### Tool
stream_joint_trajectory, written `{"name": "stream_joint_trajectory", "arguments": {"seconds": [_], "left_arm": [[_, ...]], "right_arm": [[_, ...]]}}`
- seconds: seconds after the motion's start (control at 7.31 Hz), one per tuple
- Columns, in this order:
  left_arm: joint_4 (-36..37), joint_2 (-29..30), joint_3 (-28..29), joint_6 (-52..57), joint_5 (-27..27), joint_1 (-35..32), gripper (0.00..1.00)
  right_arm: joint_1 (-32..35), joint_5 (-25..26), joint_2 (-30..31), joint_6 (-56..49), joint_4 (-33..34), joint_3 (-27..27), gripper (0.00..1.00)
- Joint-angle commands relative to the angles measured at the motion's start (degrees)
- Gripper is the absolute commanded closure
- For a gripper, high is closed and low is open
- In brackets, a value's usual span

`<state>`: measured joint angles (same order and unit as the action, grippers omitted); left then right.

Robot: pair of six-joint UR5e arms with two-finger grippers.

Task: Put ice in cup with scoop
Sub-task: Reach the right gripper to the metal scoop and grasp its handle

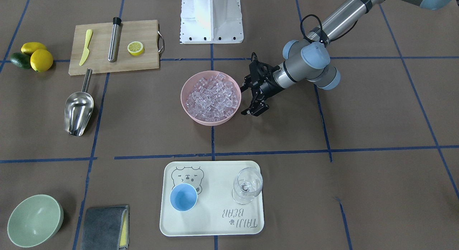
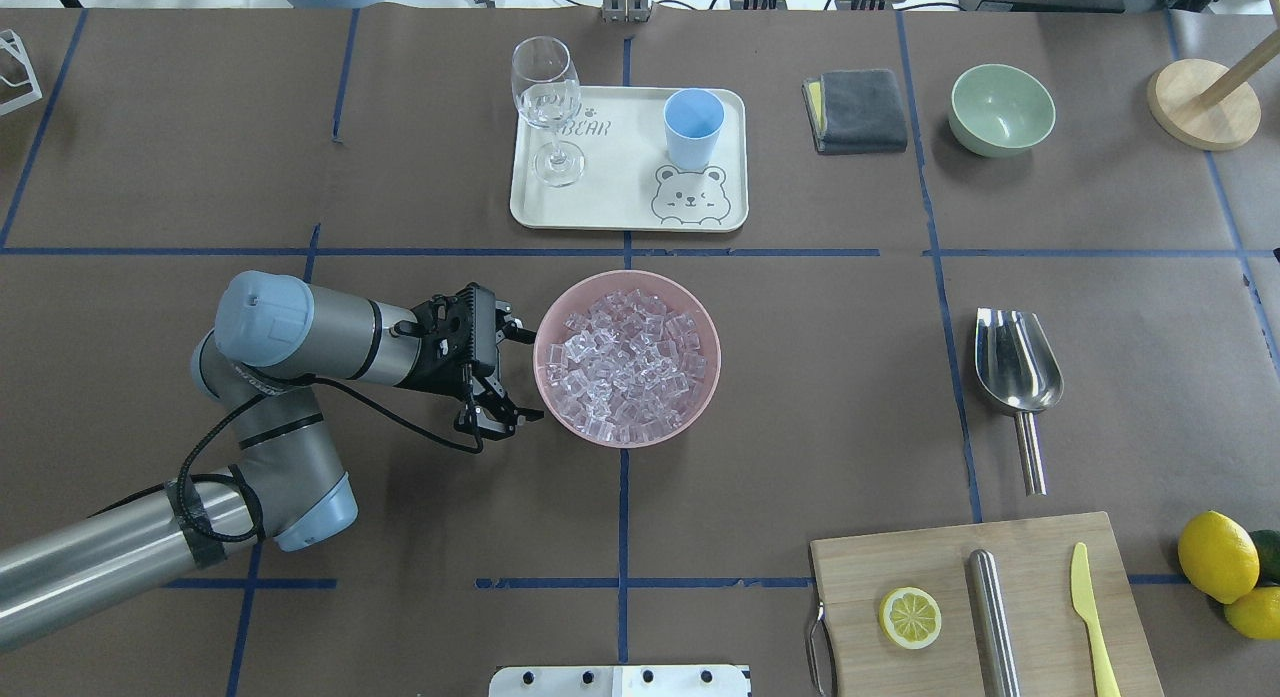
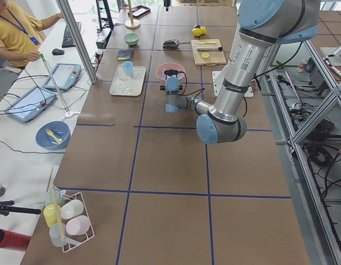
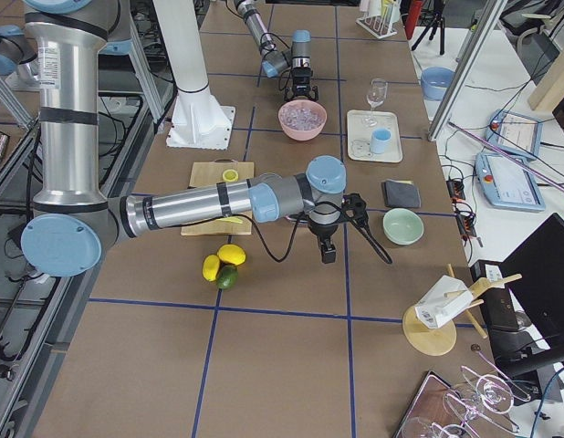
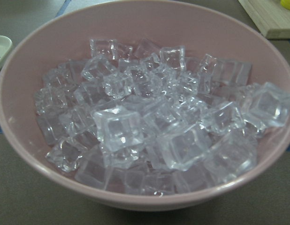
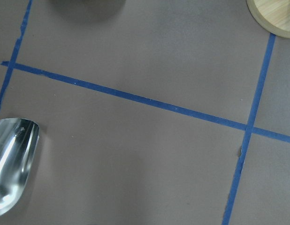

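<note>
Ice (image 2: 628,365) is lying heaped in a pink bowl (image 2: 700,407) near the middle of the bench, the clear cubes filling it to just below the rim. I am seeing the same heap close up through the left wrist camera, which is looking straight into the bowl.

My left gripper (image 2: 522,373) is hovering just beside the bowl on the robot's left side. It is pointing at a slant down towards the bench, and its jaws are standing spread apart with nothing between them. I am not making out any contact with the rim.

The scoop (image 2: 1015,362) is lying flat on the bench, well apart from the bowl on the robot's right side. Its handle is pointing back towards the wooden cutting board (image 2: 900,567), and nothing is holding it.

The cup (image 2: 693,127) is standing upright on a cream tray (image 2: 600,202) beyond the bowl, beside a stemmed glass (image 2: 547,107).

My right gripper (image 4: 329,253) is hanging well above the bench, far out on the right side. I am only catching it in the side view, and its jaws are standing wide open. Its wrist camera is showing the lip of the scoop at the lower left corner.
</note>
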<state>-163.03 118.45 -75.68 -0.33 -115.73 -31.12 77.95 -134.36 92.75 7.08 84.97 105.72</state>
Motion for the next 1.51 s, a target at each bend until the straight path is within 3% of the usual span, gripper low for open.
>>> {"name": "stream_joint_trajectory", "arguments": {"seconds": [0.0,0.41,0.68,0.82,0.96,1.1,1.37], "left_arm": [[-0.3,0.1,0.1,-0.5,0.7,0.0,0.0],[-0.4,0.1,0.1,-0.5,0.7,0.2,0.0],[-0.4,0.1,0.1,-0.5,0.7,0.3,0.0],[-0.4,0.1,0.1,-0.5,0.7,0.3,0.0],[-0.4,0.1,0.1,-0.5,0.7,0.3,0.0],[-0.4,0.1,0.1,-0.5,0.7,0.3,0.0],[-0.4,0.1,0.1,-0.5,0.7,0.3,0.0]], "right_arm": [[-4.8,0.1,0.2,8.6,0.0,4.7,0.0],[-15.2,0.8,1.5,26.3,0.2,12.0,0.0],[-24.6,5.9,0.8,30.8,0.1,14.9,0.0],[-29.0,8.3,1.2,38.3,-0.2,15.3,0.0],[-32.9,12.1,1.8,47.9,-5.3,15.0,0.0],[-37.2,15.8,5.2,50.5,-10.5,14.7,0.0],[-42.1,19.5,6.2,54.7,-12.7,12.7,0.0]]}}
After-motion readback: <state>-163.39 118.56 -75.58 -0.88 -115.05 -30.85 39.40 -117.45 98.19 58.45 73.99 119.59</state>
